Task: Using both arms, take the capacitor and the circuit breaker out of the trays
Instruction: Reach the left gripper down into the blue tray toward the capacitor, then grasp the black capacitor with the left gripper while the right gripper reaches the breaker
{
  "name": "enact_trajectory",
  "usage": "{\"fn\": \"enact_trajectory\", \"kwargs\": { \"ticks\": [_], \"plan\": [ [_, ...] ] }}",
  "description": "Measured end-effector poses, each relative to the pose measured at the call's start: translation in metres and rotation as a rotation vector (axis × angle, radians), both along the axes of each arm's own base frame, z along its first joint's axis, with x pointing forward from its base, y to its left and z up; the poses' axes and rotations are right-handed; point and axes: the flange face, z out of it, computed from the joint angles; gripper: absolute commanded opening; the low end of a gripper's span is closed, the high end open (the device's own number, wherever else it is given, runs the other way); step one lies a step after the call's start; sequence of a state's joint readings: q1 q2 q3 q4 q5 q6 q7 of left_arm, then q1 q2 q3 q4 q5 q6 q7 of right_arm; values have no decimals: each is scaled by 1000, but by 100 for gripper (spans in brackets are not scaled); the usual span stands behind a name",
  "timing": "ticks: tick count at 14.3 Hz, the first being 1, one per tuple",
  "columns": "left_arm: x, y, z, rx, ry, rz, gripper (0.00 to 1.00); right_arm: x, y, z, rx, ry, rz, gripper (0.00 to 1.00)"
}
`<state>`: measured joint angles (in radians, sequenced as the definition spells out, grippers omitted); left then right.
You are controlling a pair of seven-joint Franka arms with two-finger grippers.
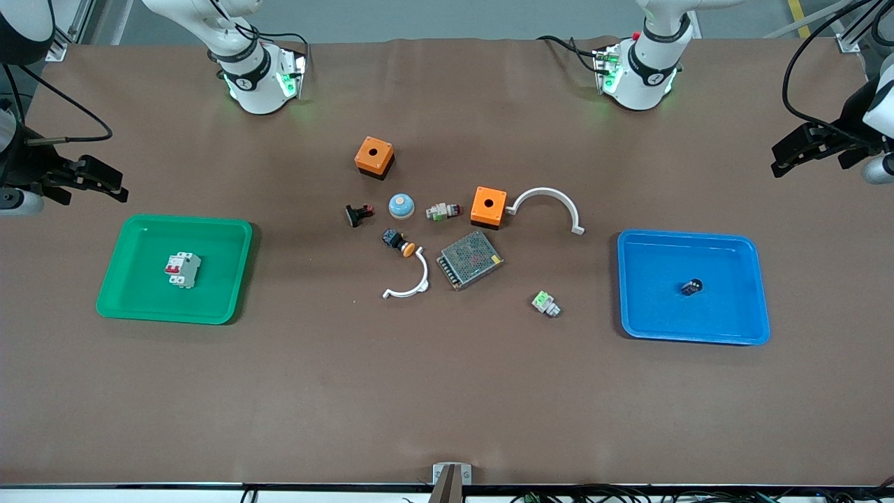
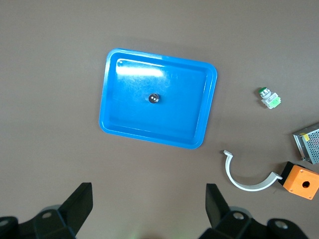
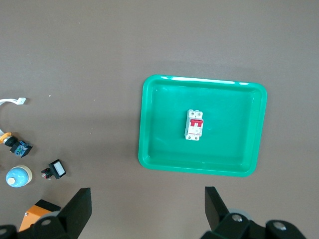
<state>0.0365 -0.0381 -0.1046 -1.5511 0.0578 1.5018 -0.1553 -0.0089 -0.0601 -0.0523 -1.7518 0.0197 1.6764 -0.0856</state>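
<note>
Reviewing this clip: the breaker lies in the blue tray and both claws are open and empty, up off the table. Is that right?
Not quite. The breaker lies in the green tray, as the front and right wrist views show; the blue tray holds the capacitor. The rest stands: the left claw and right claw are open and empty.

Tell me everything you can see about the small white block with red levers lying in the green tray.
The small white rectangular breaker with red switch levers looks like hard plastic. It lies flat, face up, near the middle of the shallow green plastic tray, at the right arm's end of the table. Its red levers sit across the face as a band. Only the tray floor touches it; it stands clear of the tray walls. No gripper holds it.
</note>
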Motion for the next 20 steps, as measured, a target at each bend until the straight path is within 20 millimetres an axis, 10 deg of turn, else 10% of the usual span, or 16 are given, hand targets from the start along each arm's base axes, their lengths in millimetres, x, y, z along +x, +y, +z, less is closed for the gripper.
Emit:
{"fn": "enact_trajectory", "kwargs": {
  "ticks": [6, 9, 14, 20],
  "plan": [
    [15, 12, -9, -4, 2, -17, 100, -2, 0, 4, 0, -8, 0, 100],
    [47, 40, -47, -12, 3, 2, 100, -3, -1, 5, -1, -10, -2, 100],
    [82, 47, -190, -26, 35, 93, 100, -3, -5, 5, -2, -9, -9, 100],
    [53, 40, -373, -58, -50, 102, 99, -1, -14, 19, -6, -33, -23, 100]
  ]
}}
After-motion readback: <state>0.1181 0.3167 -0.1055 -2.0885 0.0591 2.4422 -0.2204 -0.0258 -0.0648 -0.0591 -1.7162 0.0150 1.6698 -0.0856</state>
